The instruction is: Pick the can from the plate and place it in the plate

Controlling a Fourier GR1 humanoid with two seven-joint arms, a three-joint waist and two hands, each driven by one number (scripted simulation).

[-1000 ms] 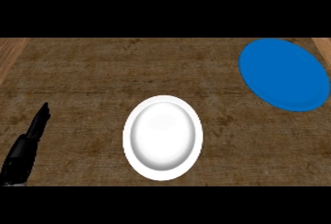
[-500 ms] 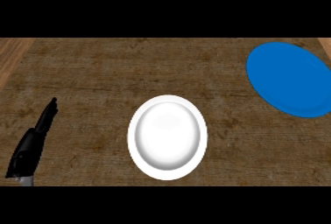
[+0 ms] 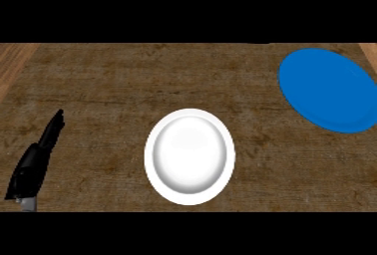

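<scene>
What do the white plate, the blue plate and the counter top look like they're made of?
White plate: glazed ceramic by the look, with a soft sheen in its well. Blue plate: flat, even colour without highlights, perhaps matte plastic or ceramic; unclear. Counter top: dark brown wood with streaky grain, matte.

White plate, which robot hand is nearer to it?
Left. The left robot hand rests left of the white plate, apart from it; the right robot hand is out of view.
</scene>
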